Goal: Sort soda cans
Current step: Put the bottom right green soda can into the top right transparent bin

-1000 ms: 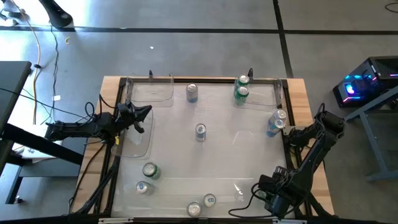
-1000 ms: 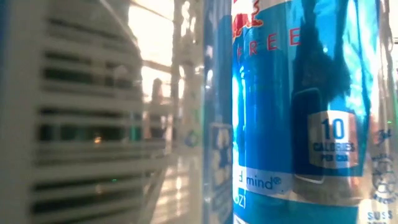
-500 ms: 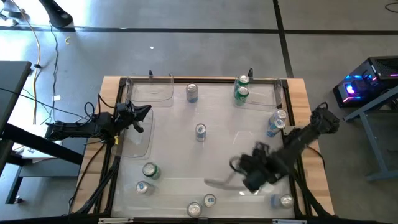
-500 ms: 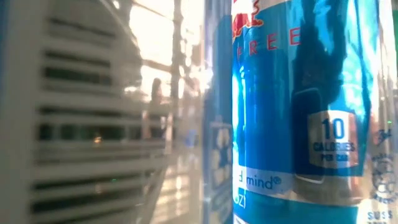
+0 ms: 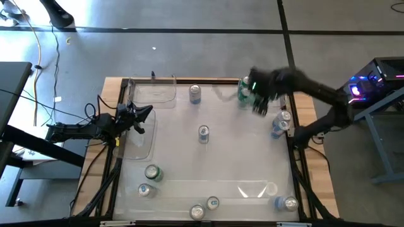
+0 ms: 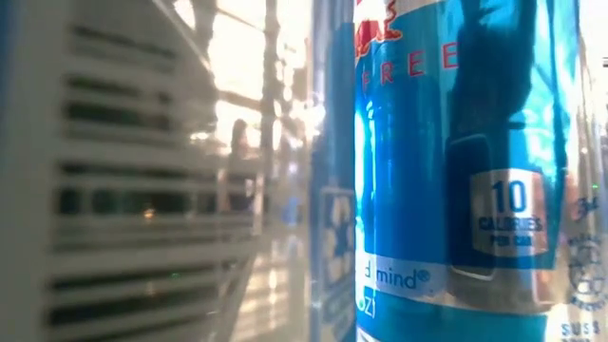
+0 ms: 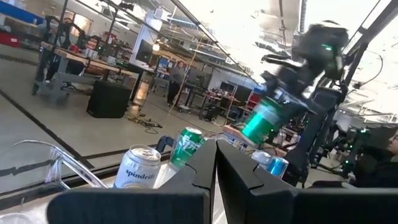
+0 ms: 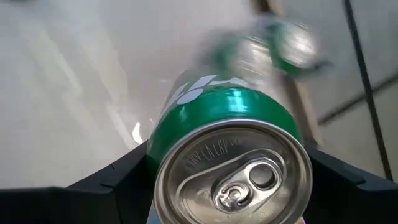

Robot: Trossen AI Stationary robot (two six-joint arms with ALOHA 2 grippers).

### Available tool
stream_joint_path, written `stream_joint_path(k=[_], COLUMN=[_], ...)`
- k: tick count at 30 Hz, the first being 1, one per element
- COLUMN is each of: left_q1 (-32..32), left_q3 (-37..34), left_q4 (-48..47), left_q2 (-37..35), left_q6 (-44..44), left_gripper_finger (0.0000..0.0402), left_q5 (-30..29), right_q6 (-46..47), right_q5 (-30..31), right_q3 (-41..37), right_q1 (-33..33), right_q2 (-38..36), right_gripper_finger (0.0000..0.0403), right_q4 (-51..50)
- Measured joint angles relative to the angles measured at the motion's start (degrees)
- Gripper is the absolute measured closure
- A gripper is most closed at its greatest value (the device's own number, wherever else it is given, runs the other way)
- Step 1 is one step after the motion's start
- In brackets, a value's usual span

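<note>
Right gripper (image 5: 257,101) — blurred, around green can (image 8: 229,155)

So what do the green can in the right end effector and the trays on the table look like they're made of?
Green can: likely aluminium, with a bare silvery top, pull tab and glossy printed body. Trays: seemingly clear plastic, since the table shows through.

Glossy green metal can (image 8: 224,118) with bright brushed silver lid, gripped between matt black plastic fingers (image 8: 109,180) of right claw (image 8: 230,171). Shiny blue can (image 6: 456,161), printed. Clear glossy plastic trays (image 5: 154,94). Pale bare wood tabletop (image 5: 306,104) edges.
</note>
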Motion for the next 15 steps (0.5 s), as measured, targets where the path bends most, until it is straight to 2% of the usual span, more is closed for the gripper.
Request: stream_joint_path(k=[4, 6, 9, 15], left_q1=[0.0, 0.0, 0.0, 0.0], left_q3=[0.0, 0.0, 0.0, 0.0], left_q4=[0.85, 1.24, 1.16, 1.1], left_q2=[0.0, 0.0, 0.0, 0.0], left_q6=[-0.02, -0.13, -1.41, -1.49], left_gripper_finger=[0.0392, 0.0392, 0.0392, 0.0392], left_q5=[0.0, 0.04, 0.04, 0.15], right_q6=[-8.99, -12.19, -16.77, -22.13], right_q5=[-3.97, -7.14, -9.24, -12.49], right_q3=[0.37, 0.42, 0.47, -0.16], right_q1=[-18.33, -24.49, -29.69, -34.04], right_q2=[0.38, 2.01, 5.66, 11.61], right_gripper_finger=[0.0111, 0.0111, 0.0111, 0.0111], right_q4=[2.98, 4.72, 5.69, 9.97])
